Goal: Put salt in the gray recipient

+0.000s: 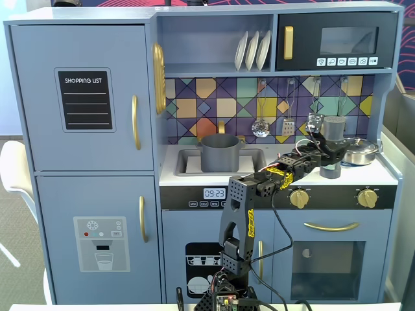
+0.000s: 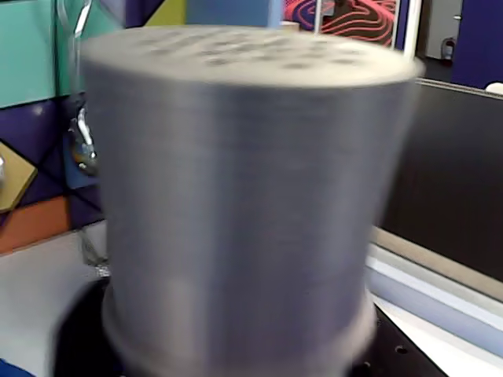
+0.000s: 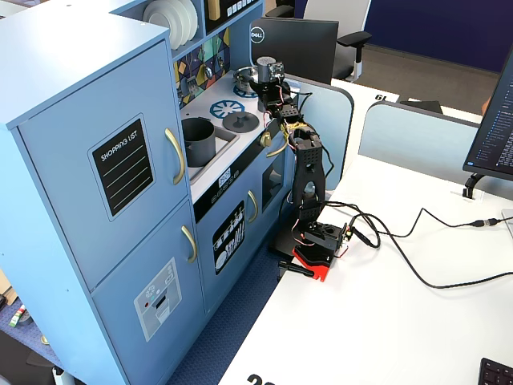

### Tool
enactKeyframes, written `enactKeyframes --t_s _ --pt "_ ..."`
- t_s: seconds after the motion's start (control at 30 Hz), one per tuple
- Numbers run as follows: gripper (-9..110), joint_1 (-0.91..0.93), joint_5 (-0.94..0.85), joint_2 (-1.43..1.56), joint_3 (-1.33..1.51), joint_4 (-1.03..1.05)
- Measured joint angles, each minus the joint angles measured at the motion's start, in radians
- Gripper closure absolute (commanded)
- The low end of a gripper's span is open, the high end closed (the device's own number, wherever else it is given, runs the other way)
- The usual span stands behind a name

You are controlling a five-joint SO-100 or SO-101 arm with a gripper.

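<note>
The salt (image 1: 334,128) is a tall gray shaker standing at the right end of the toy kitchen counter, next to the steel pan. My gripper (image 1: 329,154) is closed round its middle. In the wrist view the salt (image 2: 244,196) fills the frame, blurred, with its holed top showing; the jaws are mostly hidden behind it. The gray recipient (image 1: 219,152) is a matte gray pot standing in the sink, well to the left of the gripper. In another fixed view the salt (image 3: 265,66), my gripper (image 3: 270,80) and the pot (image 3: 198,136) show too.
A shiny steel pan (image 1: 360,152) sits just right of the salt. A flat gray knobbed lid (image 3: 240,122) lies on the stove between gripper and sink. Utensils (image 1: 260,123) hang on the tiled back wall. The right side wall of the kitchen (image 1: 389,149) is close.
</note>
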Motion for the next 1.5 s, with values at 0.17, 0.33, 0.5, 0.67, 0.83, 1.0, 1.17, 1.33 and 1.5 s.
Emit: enactKeyframes --t_s 0.17,0.33,0.5,0.67,0.83,1.0,1.17,1.33,1.5 --pt "101 -0.023 0.018 0.000 -0.003 -0.032" --pt "101 -0.012 0.061 0.006 -0.003 -0.063" --pt "101 -0.028 0.172 0.089 -0.040 0.040" --pt "101 -0.144 0.399 0.259 -0.054 0.265" --pt "101 -0.357 0.693 0.407 -0.054 0.453" --pt "101 -0.578 1.012 0.492 -0.054 0.563" --pt "101 -0.758 1.321 0.503 -0.054 0.584" --pt "101 -0.871 1.651 0.503 -0.054 0.584" --pt "101 -0.953 1.934 0.474 -0.054 0.571"
